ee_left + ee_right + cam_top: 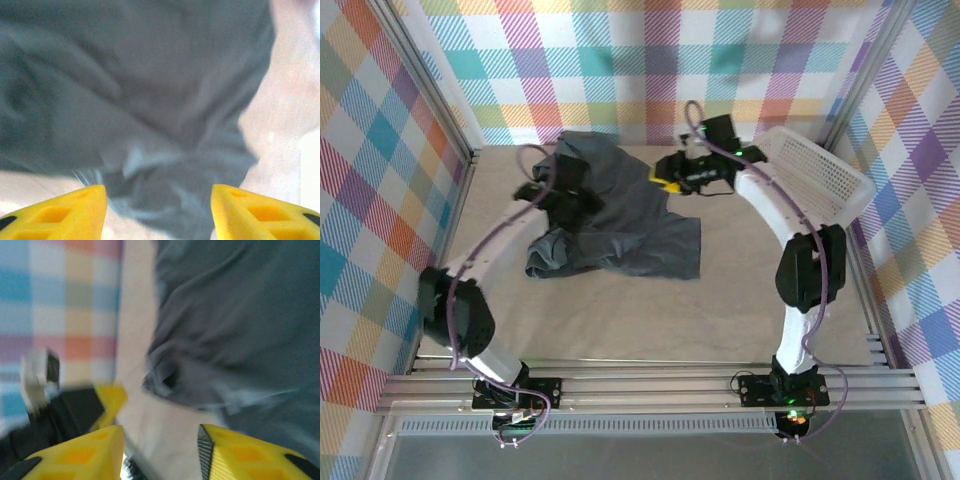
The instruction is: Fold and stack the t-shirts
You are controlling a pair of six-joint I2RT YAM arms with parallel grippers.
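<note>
We see a dark grey t-shirt [610, 225] lying rumpled on the table [650, 330], left of center toward the back, w/ both arms reaching in over it. The left fingers [70, 212] stand apart w/ nothing betw. them, the cloth just beyond the tips. The right fingers [240, 452] are also parted and grip nothing (bare table shows in the gap), poised at the shirt's upper right edge. A white mesh basket [820, 175] sits at back right, clear of the shirt.

A lab test cell: aluminium frame [650, 385], plaid cloth walls [620, 60].
</note>
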